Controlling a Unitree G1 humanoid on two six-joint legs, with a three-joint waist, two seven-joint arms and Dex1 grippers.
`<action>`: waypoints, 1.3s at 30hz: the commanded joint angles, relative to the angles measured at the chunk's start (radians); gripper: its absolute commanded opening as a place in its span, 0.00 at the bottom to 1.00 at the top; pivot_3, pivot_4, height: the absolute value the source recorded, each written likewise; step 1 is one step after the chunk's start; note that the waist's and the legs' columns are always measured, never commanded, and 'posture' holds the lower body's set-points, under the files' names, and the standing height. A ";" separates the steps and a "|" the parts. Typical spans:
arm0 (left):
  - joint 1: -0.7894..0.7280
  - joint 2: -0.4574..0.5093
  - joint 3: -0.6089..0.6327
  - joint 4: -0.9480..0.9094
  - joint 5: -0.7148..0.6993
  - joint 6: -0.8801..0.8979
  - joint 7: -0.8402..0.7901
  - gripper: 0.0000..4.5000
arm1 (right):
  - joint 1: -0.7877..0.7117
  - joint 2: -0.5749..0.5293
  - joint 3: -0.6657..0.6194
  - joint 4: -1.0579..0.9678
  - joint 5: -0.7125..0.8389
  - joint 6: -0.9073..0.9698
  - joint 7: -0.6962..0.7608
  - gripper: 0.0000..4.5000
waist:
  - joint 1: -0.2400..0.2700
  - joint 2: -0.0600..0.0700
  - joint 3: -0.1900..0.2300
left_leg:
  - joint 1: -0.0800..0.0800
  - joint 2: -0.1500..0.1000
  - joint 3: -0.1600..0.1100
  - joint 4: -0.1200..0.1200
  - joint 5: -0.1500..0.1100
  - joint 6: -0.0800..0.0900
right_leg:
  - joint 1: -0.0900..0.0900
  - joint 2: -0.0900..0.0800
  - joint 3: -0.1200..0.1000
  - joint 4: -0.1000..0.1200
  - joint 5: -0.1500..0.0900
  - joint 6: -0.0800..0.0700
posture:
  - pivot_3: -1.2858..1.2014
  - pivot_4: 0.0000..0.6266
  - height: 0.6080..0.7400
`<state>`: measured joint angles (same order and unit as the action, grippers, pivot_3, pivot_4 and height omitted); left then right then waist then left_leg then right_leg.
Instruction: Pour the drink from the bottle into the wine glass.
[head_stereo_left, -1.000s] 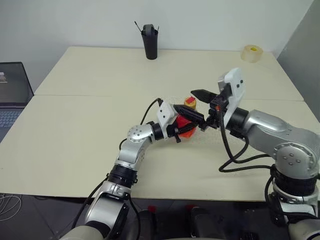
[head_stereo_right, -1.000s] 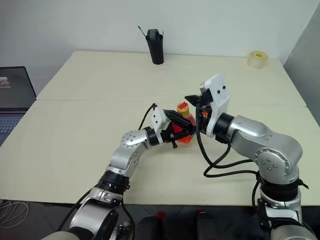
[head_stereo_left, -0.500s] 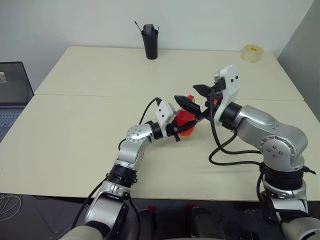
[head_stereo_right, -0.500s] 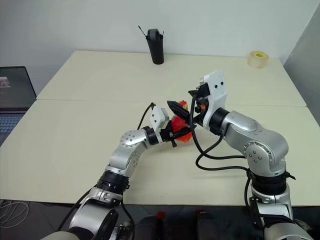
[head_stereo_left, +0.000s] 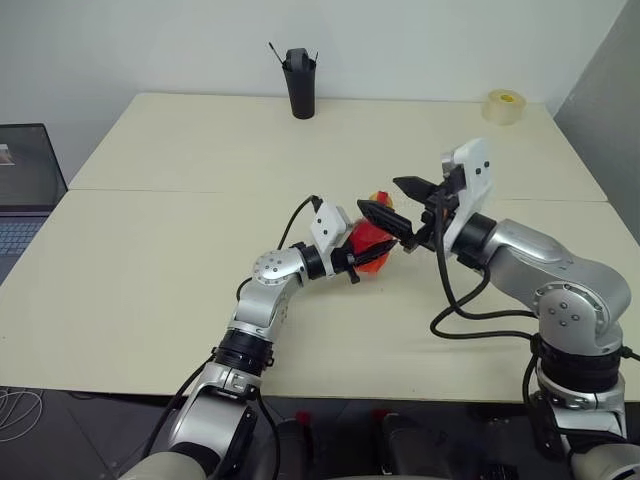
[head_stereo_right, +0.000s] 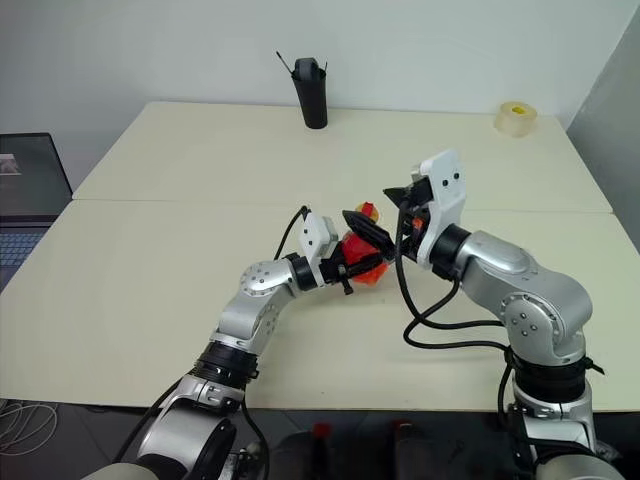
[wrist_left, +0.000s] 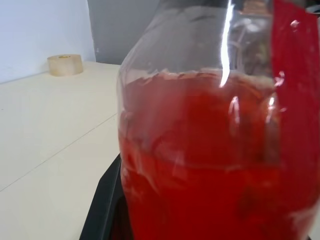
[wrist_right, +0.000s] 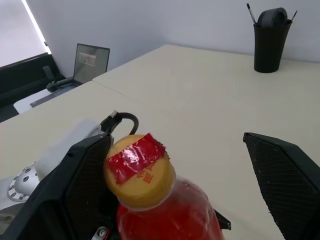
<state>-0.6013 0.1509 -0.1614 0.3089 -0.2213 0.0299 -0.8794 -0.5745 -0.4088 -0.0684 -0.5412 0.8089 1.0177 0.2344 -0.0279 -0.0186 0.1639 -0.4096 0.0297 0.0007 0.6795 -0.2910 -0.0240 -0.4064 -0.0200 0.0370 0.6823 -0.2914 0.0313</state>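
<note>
Bottle (head_stereo_left: 371, 243) of red drink (wrist_left: 200, 165) held mid-table, pinched round the body by left gripper (head_stereo_left: 362, 248). Right gripper (head_stereo_left: 398, 202) over at 3 o'clock of the cap (wrist_right: 138, 169), fingers spread wide either side, not touching. Black cup (head_stereo_left: 299, 83) at 12, tape roll (head_stereo_left: 505, 106) at 2.

**Crowded centre, open table all round**

The bottle (head_stereo_left: 368, 244) and both grippers sat bunched mid-table. The right gripper (head_stereo_left: 398, 204) stood spread around the bottle's cap (wrist_right: 141, 169), gaps either side. A black cup (head_stereo_left: 299, 82) and tape roll (head_stereo_left: 505, 106) stood well apart at the far edge.
</note>
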 joint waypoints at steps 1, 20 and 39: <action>-0.022 -0.006 0.006 -0.038 -0.007 -0.028 0.002 0.32 | 0.003 -0.010 -0.039 -0.061 0.042 0.016 -0.007 1.00 | 0.000 0.000 0.000 | 0.000 0.000 0.000 0.000 0.000 0.000 | 0.000 0.000 0.000 0.000 0.000 0.000 | 0.52 0.24 1.00; -0.032 -0.005 0.010 -0.025 -0.002 -0.033 0.008 0.32 | 0.008 -0.018 -0.041 -0.078 0.087 0.028 -0.024 0.26 | 0.000 0.000 0.000 | 0.000 0.000 0.000 0.000 0.000 0.000 | 0.000 0.000 0.000 0.000 0.000 0.000 | 0.52 0.24 1.00; -0.032 0.008 0.011 -0.020 -0.008 -0.030 -0.006 0.32 | 0.533 -0.344 -0.413 -0.025 -0.045 -0.007 0.030 0.26 | 0.017 0.000 0.000 | 0.001 -0.001 0.003 0.000 0.000 0.000 | 0.001 0.001 0.002 0.000 0.000 0.000 | 0.52 0.24 1.00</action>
<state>-0.6067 0.1685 -0.1564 0.3251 -0.2152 0.0174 -0.8830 -0.0551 -0.7595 -0.4297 -0.5607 0.8057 1.0531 0.2819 -0.0108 -0.0182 0.1635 -0.4088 0.0282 0.0033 0.6793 -0.2911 -0.0237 -0.4059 -0.0190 0.0391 0.6826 -0.2914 0.0314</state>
